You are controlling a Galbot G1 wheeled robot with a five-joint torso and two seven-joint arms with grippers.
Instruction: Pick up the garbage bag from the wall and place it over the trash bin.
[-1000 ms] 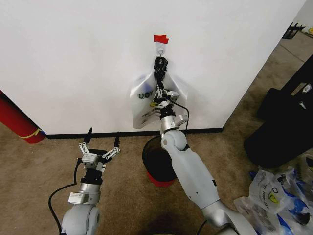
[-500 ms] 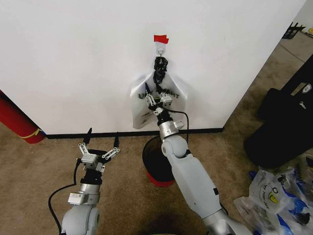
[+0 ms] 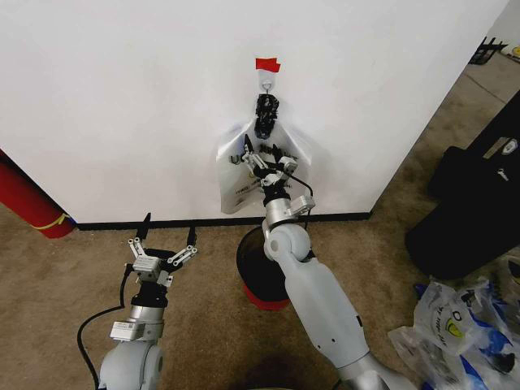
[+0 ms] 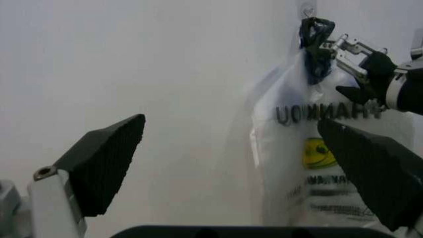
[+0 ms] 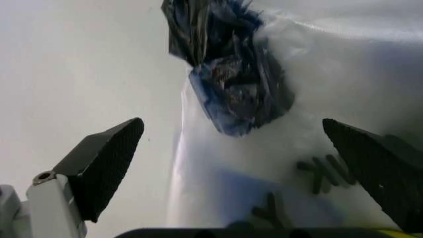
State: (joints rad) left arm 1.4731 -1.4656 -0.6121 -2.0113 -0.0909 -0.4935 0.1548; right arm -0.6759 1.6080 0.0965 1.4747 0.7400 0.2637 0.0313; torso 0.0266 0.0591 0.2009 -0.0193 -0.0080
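even, bright indoor light washes the wall nearly flat white, with soft, faint shadows. the head view bends straight lines toward its edges. both wrist views are soft and hazy: the near dark fingers blur, and the garbage bag lettering smears.

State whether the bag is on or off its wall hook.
On the hook: the garbage bag hangs by its dark knotted top, right gripper open just before it.

Glossy plastic garbage bag; matt wall
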